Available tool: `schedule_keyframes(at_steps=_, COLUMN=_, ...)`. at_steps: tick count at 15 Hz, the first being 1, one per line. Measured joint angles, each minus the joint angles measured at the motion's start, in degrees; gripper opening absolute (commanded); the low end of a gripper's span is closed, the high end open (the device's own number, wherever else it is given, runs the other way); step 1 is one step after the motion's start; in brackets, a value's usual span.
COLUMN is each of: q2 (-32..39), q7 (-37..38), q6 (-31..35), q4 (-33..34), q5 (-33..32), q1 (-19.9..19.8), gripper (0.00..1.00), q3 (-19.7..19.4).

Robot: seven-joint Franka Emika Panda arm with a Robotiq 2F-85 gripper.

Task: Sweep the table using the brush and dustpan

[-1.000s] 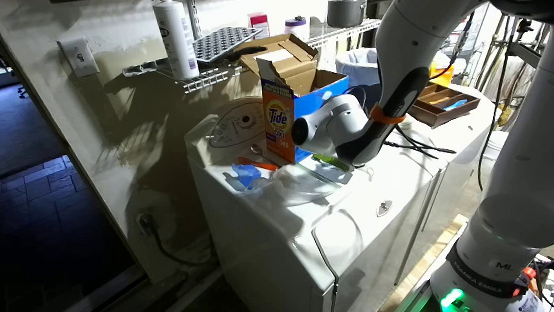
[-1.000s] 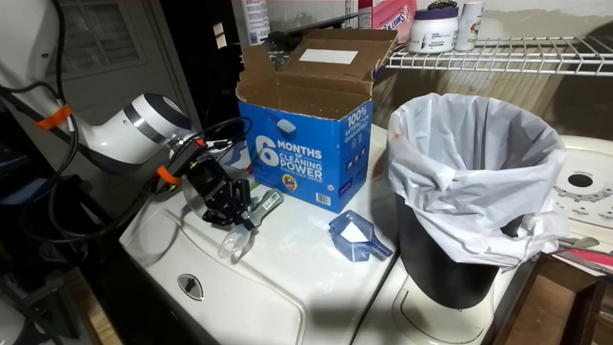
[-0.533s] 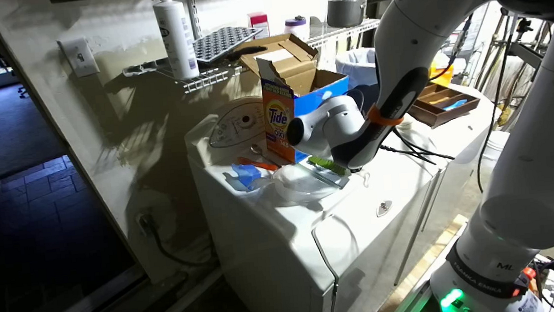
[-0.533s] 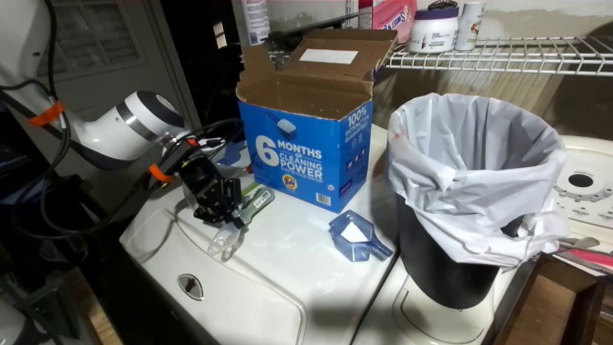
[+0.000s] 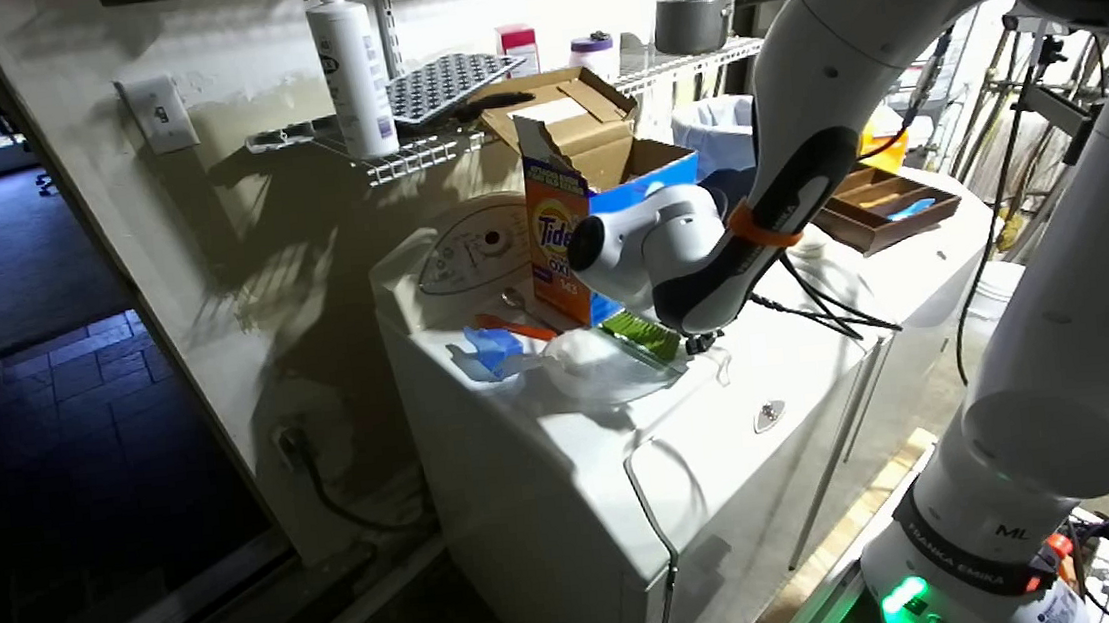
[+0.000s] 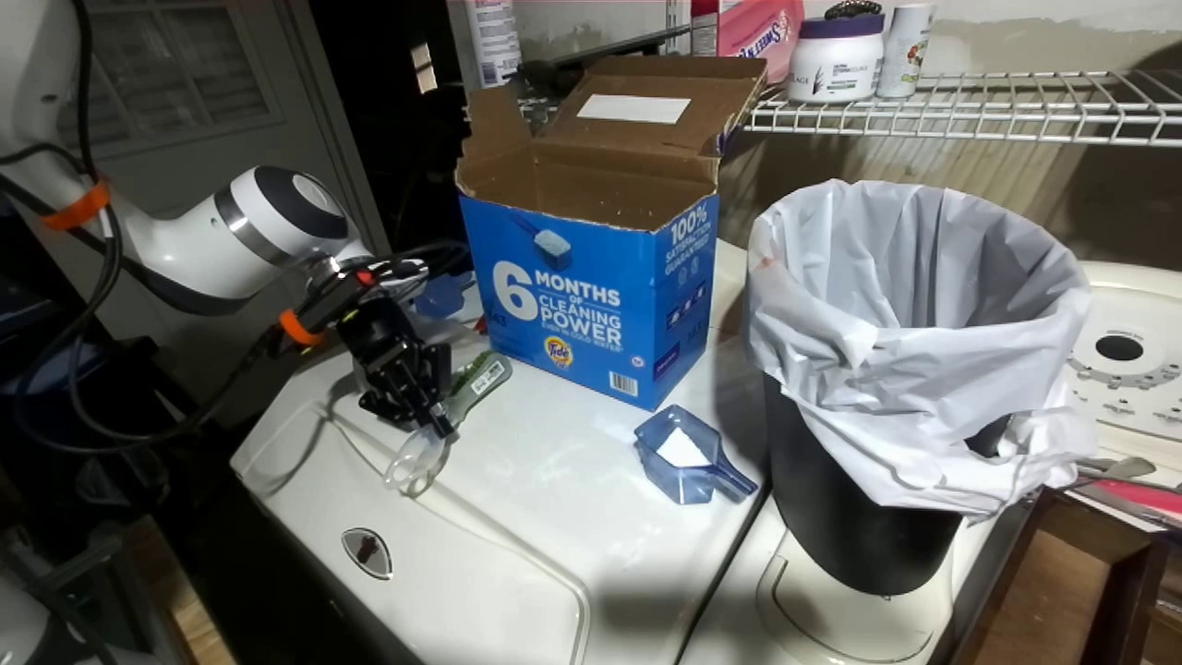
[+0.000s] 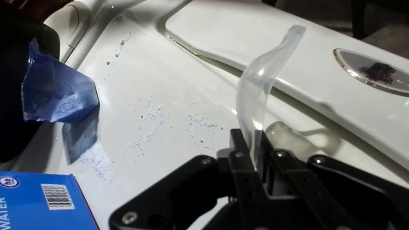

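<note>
My gripper (image 7: 250, 137) is shut on the clear handle (image 7: 255, 92) of the brush; it shows side-on in an exterior view (image 6: 441, 422). The grey brush head with a label (image 6: 488, 377) extends past the jaws, and its green bristles (image 5: 642, 336) show in an exterior view. The brush is tilted; I cannot tell whether the bristles touch the table. The white table top (image 6: 572, 480) carries streaks of bluish powder (image 7: 201, 124). A translucent blue scoop (image 6: 679, 457) lies on it, powder beside it in the wrist view. I cannot make out a dustpan for certain.
An open Tide box (image 6: 572, 296) stands behind the brush. A black bin with a white liner (image 6: 914, 369) stands beyond the scoop. A blue piece (image 5: 493, 349), an orange handle (image 5: 516, 327) and clear plastic (image 5: 599, 363) lie at the far end. A wire shelf (image 6: 970, 115) hangs above.
The gripper has moved away from the blue scoop with the brush, leftward in an exterior view. More green bristles show now. The scoop and box have not moved.
</note>
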Motion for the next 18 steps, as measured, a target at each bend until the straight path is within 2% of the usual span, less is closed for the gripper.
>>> schedule_keyframes(at_steps=6, q2=-2.5, q7=-4.5, q6=2.9, q4=-1.3, q5=5.3, q1=-0.1, gripper=0.03, q3=-0.5)
schedule_keyframes(at_steps=12, q2=-3.9, q7=-5.0, q6=3.1, q4=-1.4, q5=6.1, q1=-0.2, gripper=0.03, q3=-1.3)
schedule_keyframes(at_steps=18, q2=-5.4, q7=-8.6, q6=5.5, q4=-2.5, q5=8.4, q1=-0.4, gripper=0.03, q3=-2.4)
